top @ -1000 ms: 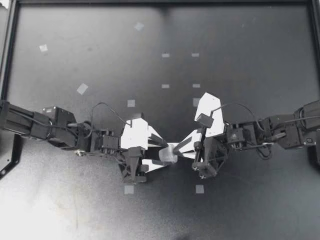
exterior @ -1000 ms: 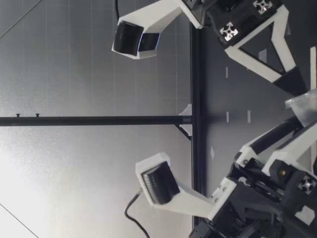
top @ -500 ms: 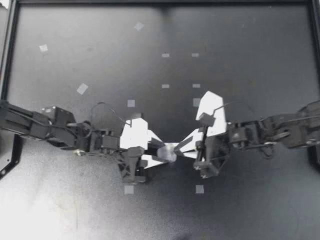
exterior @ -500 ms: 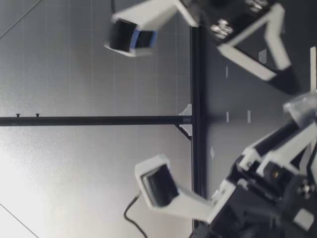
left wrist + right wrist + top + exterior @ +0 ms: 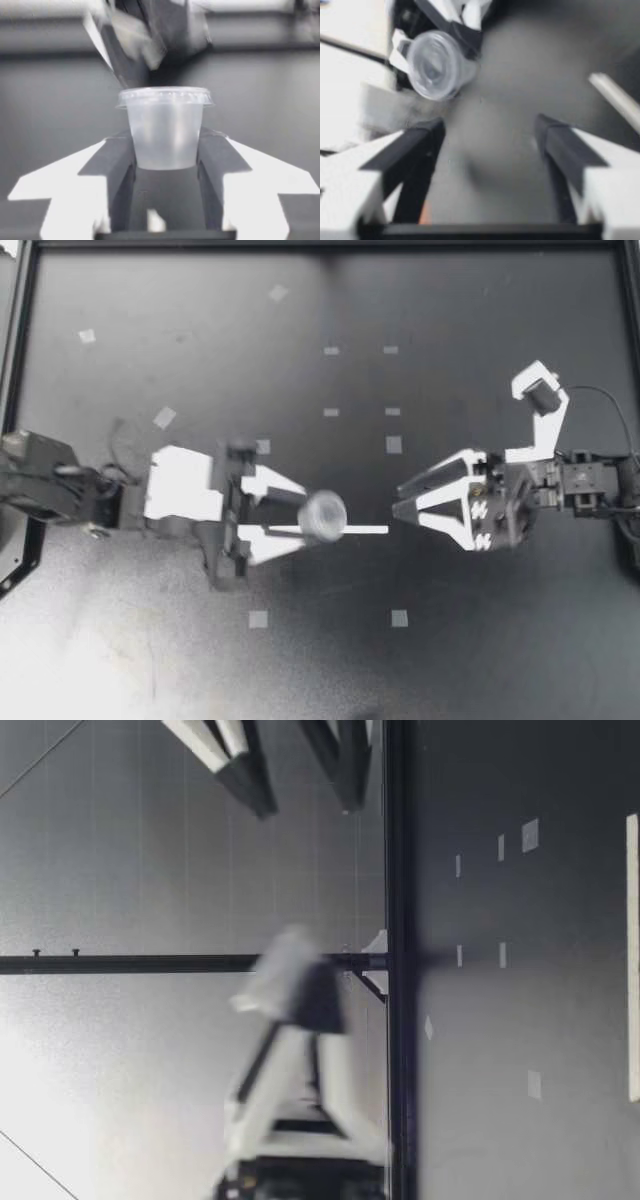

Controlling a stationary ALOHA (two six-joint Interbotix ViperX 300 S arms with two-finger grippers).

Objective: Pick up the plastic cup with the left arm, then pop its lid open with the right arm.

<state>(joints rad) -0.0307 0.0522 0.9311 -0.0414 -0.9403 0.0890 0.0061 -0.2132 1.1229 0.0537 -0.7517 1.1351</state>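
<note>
Lying at 9 o'clock from the spread, empty right gripper (image 5: 397,499), the cup (image 5: 321,513) is clamped in the left gripper (image 5: 308,516).

We see a black table (image 5: 500,300) dotted with pale tape. One square (image 5: 87,336) lies toward ten o'clock, a second square (image 5: 278,292) toward twelve, a tilted square (image 5: 164,418) toward nine, and a low square (image 5: 258,619) toward seven. A thin white strip (image 5: 368,530) lies near the centre, toward five o'clock. A black frame rail (image 5: 320,244) borders the twelve o'clock edge.
</note>
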